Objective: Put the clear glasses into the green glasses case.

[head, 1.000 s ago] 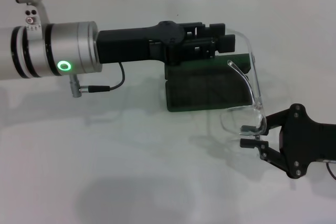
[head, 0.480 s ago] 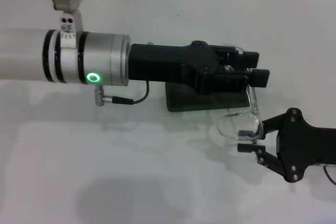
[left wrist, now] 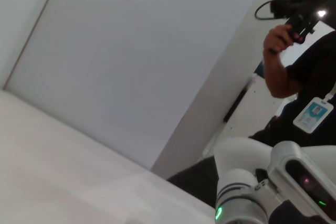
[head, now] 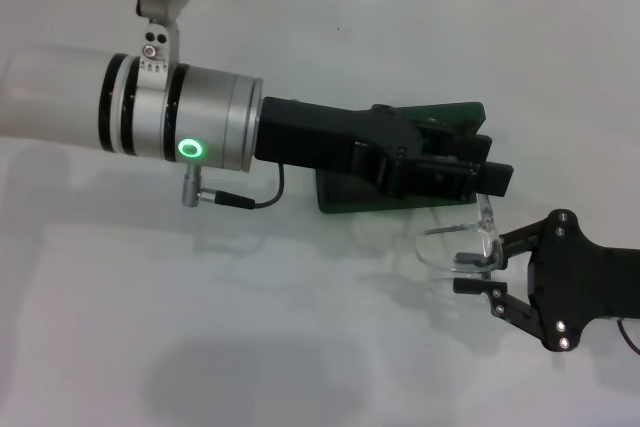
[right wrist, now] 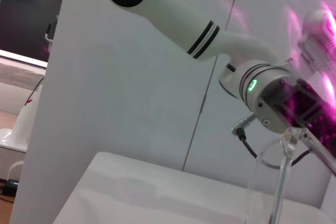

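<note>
The right gripper [head: 474, 271] pinches the lens end of the clear glasses [head: 452, 247] just in front of the green glasses case [head: 400, 162], over which the left gripper [head: 478, 169] reaches, its grip unclear.

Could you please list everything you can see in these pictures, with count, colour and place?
clear glasses: one, colourless, right of centre above the table, just in front of the case, held in the right pincer.
green glasses case: one, dark green, centre of the table, open, mostly hidden under the left arm.
table: one, white, fills the head view.
person: one, in black with a blue badge, seen behind the robot in the left wrist view.
left pincer: one, black, on a silver wrist, reaching over the case to the glasses.
right pincer: one, black, near the table's right edge, closed on the lens end of the glasses.
</note>
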You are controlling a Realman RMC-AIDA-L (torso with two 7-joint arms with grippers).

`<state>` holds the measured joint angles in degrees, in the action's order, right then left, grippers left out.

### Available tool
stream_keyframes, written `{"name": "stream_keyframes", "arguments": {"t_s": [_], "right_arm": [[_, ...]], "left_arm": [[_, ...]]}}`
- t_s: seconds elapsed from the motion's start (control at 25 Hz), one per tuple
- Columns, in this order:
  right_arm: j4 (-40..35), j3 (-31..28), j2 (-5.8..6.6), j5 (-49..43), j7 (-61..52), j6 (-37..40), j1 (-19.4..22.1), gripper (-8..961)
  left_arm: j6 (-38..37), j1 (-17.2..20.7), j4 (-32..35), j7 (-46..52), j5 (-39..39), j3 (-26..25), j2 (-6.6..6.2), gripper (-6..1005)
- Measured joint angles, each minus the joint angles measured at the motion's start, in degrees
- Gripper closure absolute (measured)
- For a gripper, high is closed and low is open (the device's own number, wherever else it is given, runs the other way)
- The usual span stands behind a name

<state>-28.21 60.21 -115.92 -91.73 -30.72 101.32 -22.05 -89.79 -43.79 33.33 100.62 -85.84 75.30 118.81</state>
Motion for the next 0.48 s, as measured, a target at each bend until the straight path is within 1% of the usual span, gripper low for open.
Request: {"name": "stream_keyframes", "arguments": {"t_s": [0.16, 0.48], "right_arm": [[0.0, -0.1, 0.00, 0.3, 1.2, 0.7, 0.1, 836], [-0.4, -0.3, 0.01, 0.4, 3.2, 1.9, 0.3, 835]], "left_arm": [[-0.2, -1.1, -0.1, 3.6, -1.1, 0.0, -0.39, 453], [-0.4, -1.6, -0.2, 10.1, -4.0, 0.2, -0.42, 454]]}}
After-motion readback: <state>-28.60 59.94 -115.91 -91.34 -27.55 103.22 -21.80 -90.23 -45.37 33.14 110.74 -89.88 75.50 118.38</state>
